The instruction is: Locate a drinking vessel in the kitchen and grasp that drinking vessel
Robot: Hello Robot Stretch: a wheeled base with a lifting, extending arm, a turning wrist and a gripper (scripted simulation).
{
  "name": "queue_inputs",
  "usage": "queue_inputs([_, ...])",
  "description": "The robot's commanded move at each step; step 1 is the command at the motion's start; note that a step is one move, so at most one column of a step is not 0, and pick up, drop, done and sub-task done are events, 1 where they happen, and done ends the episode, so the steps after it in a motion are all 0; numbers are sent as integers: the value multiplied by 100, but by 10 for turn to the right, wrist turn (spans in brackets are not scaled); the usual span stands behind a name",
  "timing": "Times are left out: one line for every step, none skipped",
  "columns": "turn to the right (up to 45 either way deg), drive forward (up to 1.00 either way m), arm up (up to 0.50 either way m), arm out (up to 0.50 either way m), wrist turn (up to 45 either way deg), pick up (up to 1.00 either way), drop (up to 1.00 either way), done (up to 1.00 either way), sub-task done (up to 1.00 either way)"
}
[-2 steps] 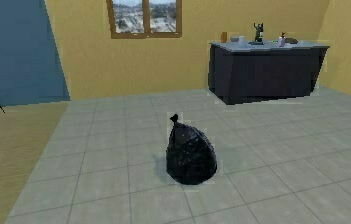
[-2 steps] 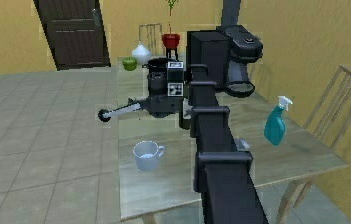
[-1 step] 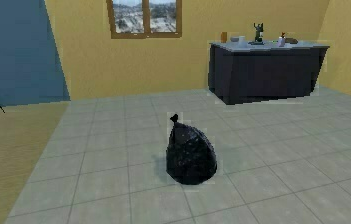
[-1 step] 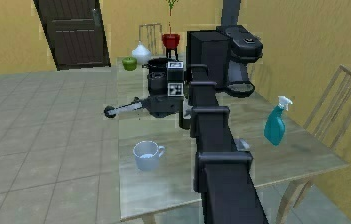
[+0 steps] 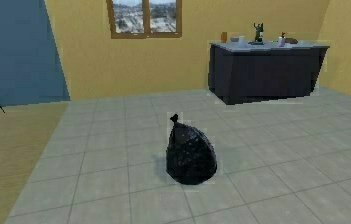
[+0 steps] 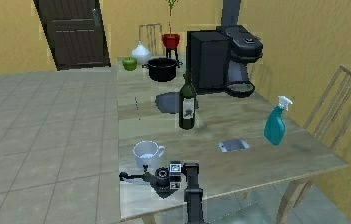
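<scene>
The claw (image 6: 133,178) is at the near edge of the pale wooden table (image 6: 228,118), and I cannot tell whether its thin fingers are apart, together or gripping anything. Just beyond it stands the rounded white cup (image 6: 148,153). A tall dark glass bottle (image 6: 187,103) and a blue spray bottle (image 6: 277,121) stand farther out.

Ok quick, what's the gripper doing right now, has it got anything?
Gripper: cannot be told whether it holds anything; the white cup stands on the table close to its near end.

arm (image 6: 195,203): up from bottom edge | hand (image 6: 129,177): at its left | load: unclear
</scene>
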Motion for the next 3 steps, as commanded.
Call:
queue_inputs([0, 0, 0, 0, 0, 100, 0, 0, 0])
queue_inputs([0, 0, 10, 0, 0, 0, 0, 0, 0])
queue_inputs([0, 0, 0, 0, 0, 0, 0, 100, 0])
